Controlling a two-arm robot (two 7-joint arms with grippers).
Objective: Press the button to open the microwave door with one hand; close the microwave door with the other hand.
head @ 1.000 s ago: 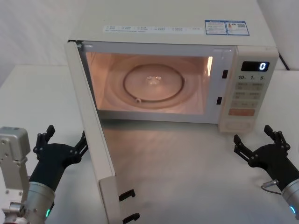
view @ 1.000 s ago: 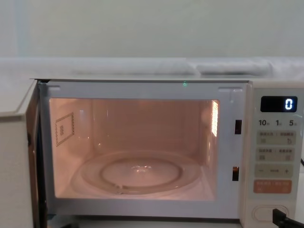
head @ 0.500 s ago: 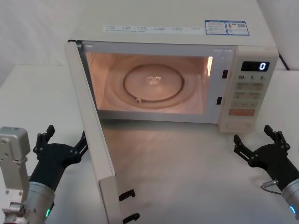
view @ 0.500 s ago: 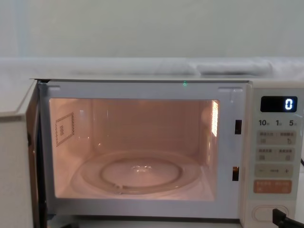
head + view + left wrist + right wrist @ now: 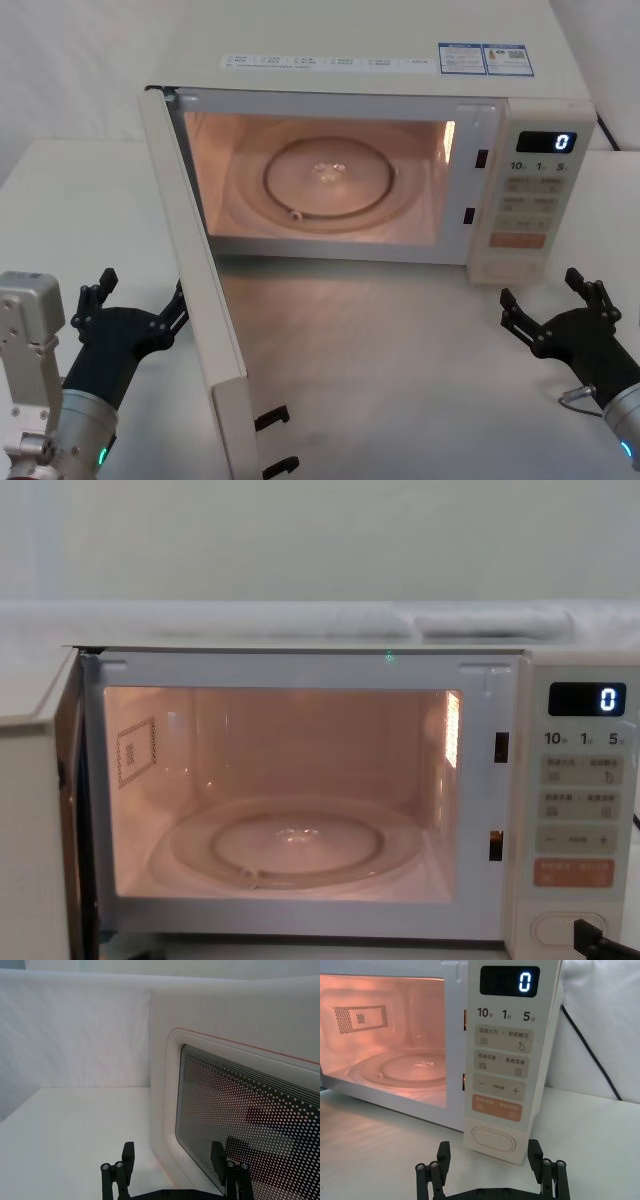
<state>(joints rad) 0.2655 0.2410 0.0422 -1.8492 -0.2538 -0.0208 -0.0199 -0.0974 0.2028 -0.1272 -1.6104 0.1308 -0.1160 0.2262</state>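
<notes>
Wide pill-shaped cream button (image 5: 493,1139) sits at the foot of the narrow cream control panel (image 5: 532,200), under the orange rectangular key (image 5: 496,1109); nothing touches it. Digital display (image 5: 510,981) reads 0.

Cream-white microwave door with dark dotted glass window (image 5: 195,290) stands swung fully open on its left hinge, jutting toward the robot over the white bench (image 5: 400,370). Cavity lit orange; round glass turntable (image 5: 328,178) inside.

Right black blocky claw (image 5: 556,292): low on the bench, in front of the control panel and a little short of it, fingers (image 5: 443,1152) spread wide, holding nothing. In the right wrist view the button lies between the fingertips, apart from them.

Left black blocky claw (image 5: 140,296): just outside the open door's outer face, fingers (image 5: 128,1153) spread wide, empty. Contact with the door cannot be told.
</notes>
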